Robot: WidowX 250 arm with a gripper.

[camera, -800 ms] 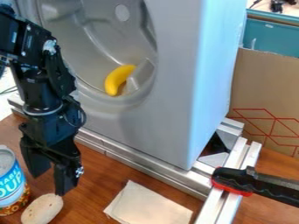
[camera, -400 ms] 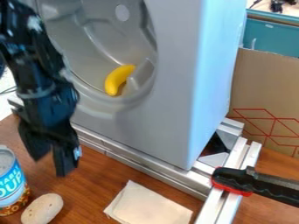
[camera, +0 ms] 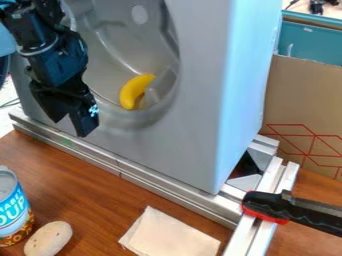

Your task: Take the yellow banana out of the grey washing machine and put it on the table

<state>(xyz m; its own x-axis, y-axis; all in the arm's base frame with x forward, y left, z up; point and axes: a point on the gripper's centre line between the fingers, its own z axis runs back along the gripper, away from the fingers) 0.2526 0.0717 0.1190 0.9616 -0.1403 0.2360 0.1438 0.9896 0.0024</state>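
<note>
My gripper (camera: 69, 127) hangs at the upper left, in front of the grey washer-like box's lower left part, its two fingers apart with nothing between them. To its right, a yellow banana (camera: 136, 91) lies inside the round hollow of the grey box (camera: 194, 130). Well below the gripper, a soup can (camera: 13, 207) stands upright at the left edge of the wooden table. Beside the can lies a pale, oval, potato-like object (camera: 48, 239). A folded beige cloth (camera: 168, 235) is flat on the table near the front.
Metal rails (camera: 153, 185) run along the foot of the grey box. A black and red clamp handle (camera: 287, 209) sticks in from the right over the rails. A cardboard sheet (camera: 304, 105) and a teal bin (camera: 310, 40) stand behind at the right.
The gripper has risen from close above the pale oval object to a spot in front of the grey box. The banana, can, oval object and cloth have stayed where they were.
</note>
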